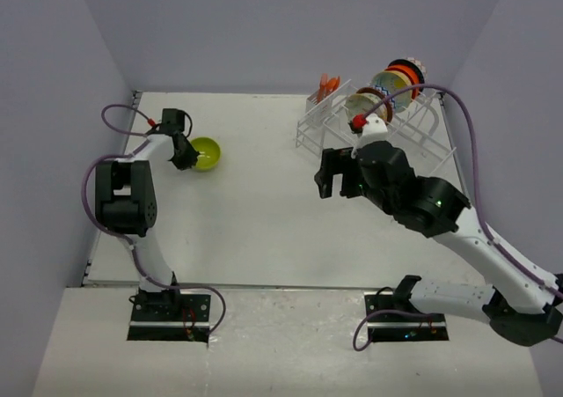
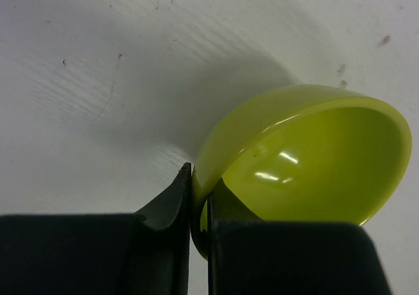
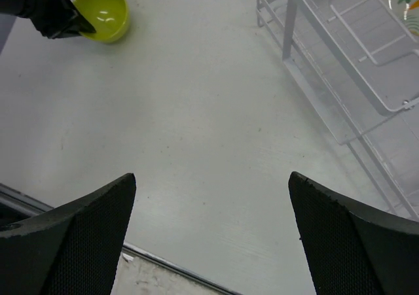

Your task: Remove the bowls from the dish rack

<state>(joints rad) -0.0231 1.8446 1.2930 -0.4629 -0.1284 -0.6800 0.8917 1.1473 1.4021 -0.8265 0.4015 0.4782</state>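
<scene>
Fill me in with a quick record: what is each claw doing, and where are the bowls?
left gripper: shut on rim of lime green bowl
lime green bowl: out of the dish rack, left side of table
right gripper: open, empty, beside the dish rack
other bowls: on edge in the dish rack
orange utensils: in the rack's corner basket

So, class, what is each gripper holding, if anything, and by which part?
The left gripper pinches the lime green bowl by its rim; the right gripper, open, holds nothing.
</scene>
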